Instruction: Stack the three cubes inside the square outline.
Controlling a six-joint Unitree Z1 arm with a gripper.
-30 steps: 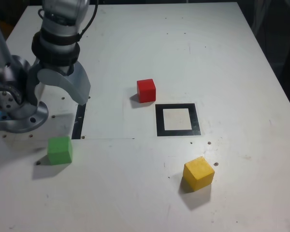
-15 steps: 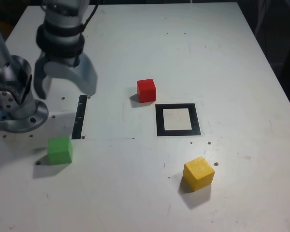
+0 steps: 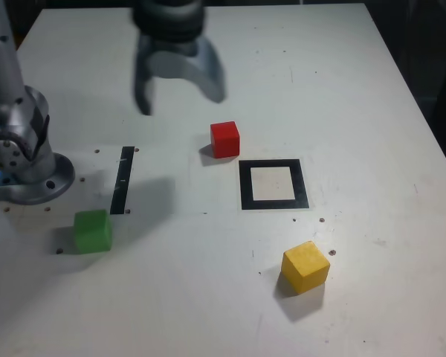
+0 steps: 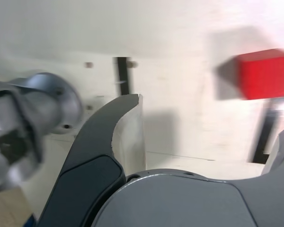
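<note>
The red cube [image 3: 224, 139] sits just beyond the far left corner of the square outline [image 3: 245, 184], a black frame with a white centre. A green cube [image 3: 92, 230] lies at the exterior view's left, and a yellow cube [image 3: 305, 266] lies near the front, right of centre. My gripper [image 3: 180, 100] hangs blurred above the table, behind and to the left of the red cube, open and holding nothing. The wrist view shows the gripper [image 4: 208, 118] with its jaws wide apart and the red cube [image 4: 265, 73] ahead of them, off to one side.
The arm's round metal base [image 3: 22, 160] stands at the exterior view's left edge. A thin black strip [image 3: 123, 178] lies between the base and the outline, with the green cube just in front of it. The white table [image 3: 357, 89] ends at its right and far edges.
The open gripper has swung from over the black strip near the base toward the exterior view's right and farther back, ending close to the red cube. No cube has moved.
</note>
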